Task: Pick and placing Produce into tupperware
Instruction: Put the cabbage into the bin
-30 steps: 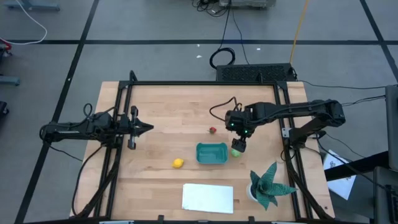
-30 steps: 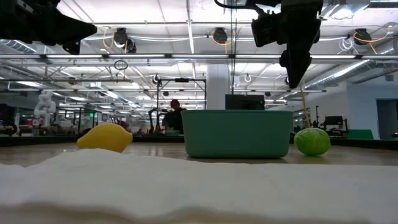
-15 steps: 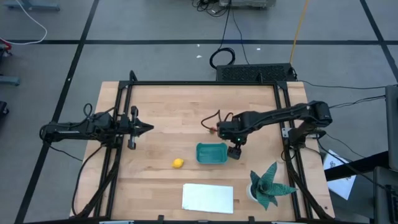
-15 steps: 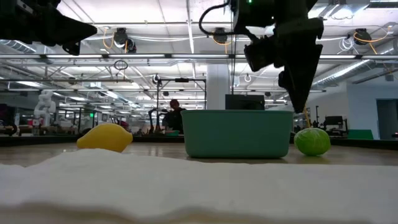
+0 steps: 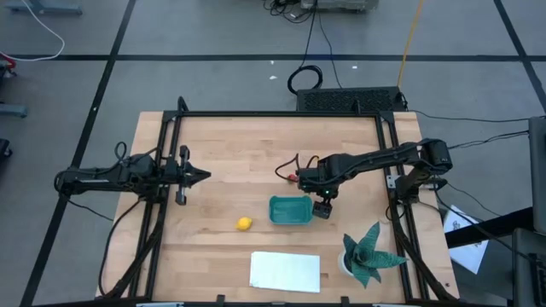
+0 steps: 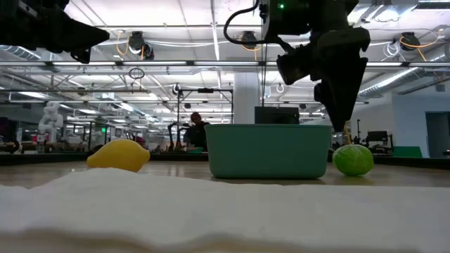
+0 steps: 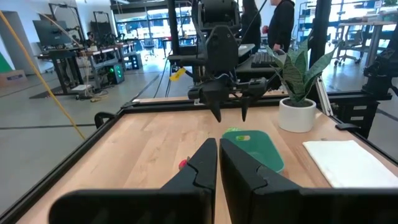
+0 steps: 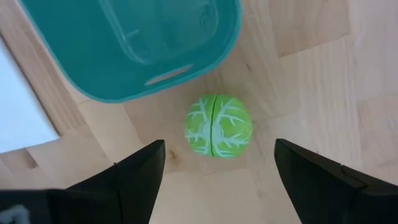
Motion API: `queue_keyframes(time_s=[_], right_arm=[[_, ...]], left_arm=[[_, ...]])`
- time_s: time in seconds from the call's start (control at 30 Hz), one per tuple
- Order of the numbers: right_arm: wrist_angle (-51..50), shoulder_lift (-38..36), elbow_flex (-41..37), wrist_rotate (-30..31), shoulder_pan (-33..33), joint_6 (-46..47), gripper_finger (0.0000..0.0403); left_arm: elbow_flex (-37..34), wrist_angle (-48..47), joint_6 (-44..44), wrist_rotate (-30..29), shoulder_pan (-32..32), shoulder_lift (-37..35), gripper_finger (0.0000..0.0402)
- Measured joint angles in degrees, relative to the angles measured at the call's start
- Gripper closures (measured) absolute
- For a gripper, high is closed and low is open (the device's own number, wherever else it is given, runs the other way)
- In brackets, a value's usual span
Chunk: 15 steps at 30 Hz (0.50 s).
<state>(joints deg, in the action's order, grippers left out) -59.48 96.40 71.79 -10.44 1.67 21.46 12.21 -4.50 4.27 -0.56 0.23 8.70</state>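
Note:
The teal tupperware [image 5: 290,210] stands empty on the wooden table. The round light-green piece [image 8: 217,134] rests on the table just right of the tub, as the low view [image 6: 354,159] also shows. My right gripper [image 8: 219,147] is open and points down above it, one finger on each side, touching nothing; in the high view the gripper [image 5: 322,207] hides the piece. The yellow lemon [image 5: 244,223] lies left of the tub. The small red piece [image 5: 291,178] lies beyond the tub. My left gripper [image 5: 200,176] is shut and empty at the table's left.
A flat white sheet [image 5: 285,271] lies near the front edge. A green spiky-leaved plant in a white pot [image 5: 368,253] stands at the front right, close to my right arm. A black frame [image 5: 273,115] runs around the table.
My right gripper has come down toward the light-green piece and a little toward the table's near edge, and now hangs just above it. The produce and the tub have stayed where they were.

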Motion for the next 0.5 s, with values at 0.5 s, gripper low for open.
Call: queue_keyframes(time_s=[0.5], right_arm=[[2.0,0.0,0.0,1.8,2.8,-14.4,0.0108]], left_arm=[[0.0,-0.1,0.2,0.0,0.0,0.0,0.0378]])
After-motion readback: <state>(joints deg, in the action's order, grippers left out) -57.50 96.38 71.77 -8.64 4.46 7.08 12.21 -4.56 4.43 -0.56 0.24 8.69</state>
